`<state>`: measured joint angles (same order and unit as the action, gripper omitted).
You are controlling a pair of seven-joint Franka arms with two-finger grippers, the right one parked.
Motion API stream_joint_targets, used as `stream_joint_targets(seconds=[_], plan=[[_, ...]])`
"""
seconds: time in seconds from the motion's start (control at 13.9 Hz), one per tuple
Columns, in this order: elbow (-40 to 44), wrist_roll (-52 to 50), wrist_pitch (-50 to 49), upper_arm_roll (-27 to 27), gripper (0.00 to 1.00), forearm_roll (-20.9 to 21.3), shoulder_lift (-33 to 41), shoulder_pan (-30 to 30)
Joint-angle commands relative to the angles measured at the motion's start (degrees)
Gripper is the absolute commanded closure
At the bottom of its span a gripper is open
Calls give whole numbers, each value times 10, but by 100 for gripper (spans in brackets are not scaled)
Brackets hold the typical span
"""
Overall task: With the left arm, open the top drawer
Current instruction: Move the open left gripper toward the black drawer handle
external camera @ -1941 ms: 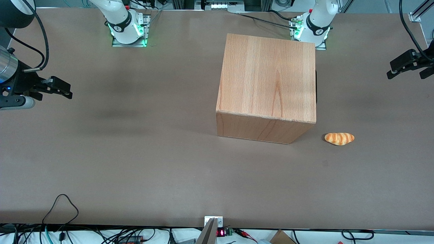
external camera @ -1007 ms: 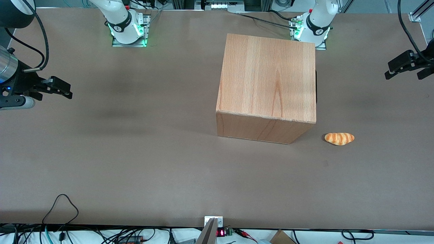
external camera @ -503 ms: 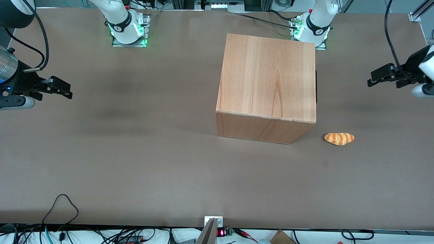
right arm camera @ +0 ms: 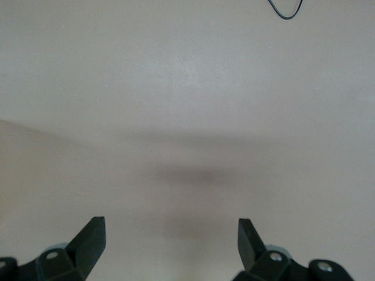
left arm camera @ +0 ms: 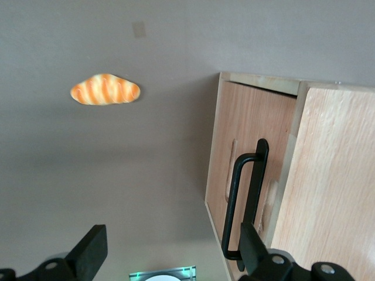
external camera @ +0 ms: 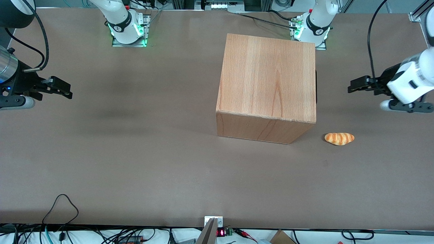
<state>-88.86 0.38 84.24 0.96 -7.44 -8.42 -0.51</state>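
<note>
The wooden cabinet [external camera: 268, 78] stands mid-table with its front facing the working arm's end. From the front view only a thin dark edge of the handle [external camera: 316, 86] shows. In the left wrist view the top drawer [left arm camera: 243, 137] looks closed, with its slim black bar handle [left arm camera: 246, 199] just under the cabinet's top panel [left arm camera: 334, 187]. My left arm's gripper [external camera: 352, 88] hangs above the table in front of the cabinet, a short gap away from the handle. It is open and holds nothing [left arm camera: 173, 249]. One fingertip [left arm camera: 251, 243] lines up near the handle's end.
A small striped bread roll [external camera: 339, 138] [left arm camera: 105, 89] lies on the brown table [external camera: 135, 152], nearer the front camera than the gripper and beside the cabinet's front corner. The left arm's base [external camera: 313, 28] with green lights stands by the cabinet's back corner.
The left arm has swung in from the table's edge toward the cabinet front, and its open gripper is now much closer to the handle. Cabinet and bread have not moved.
</note>
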Motion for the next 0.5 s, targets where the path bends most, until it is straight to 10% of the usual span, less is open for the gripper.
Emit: stream_joint_targets(seconds=[0.0,0.43], plan=[[-41,-1,25,5,0,-16,8,0],[-97,-1,65,19,0,-27,9,1]])
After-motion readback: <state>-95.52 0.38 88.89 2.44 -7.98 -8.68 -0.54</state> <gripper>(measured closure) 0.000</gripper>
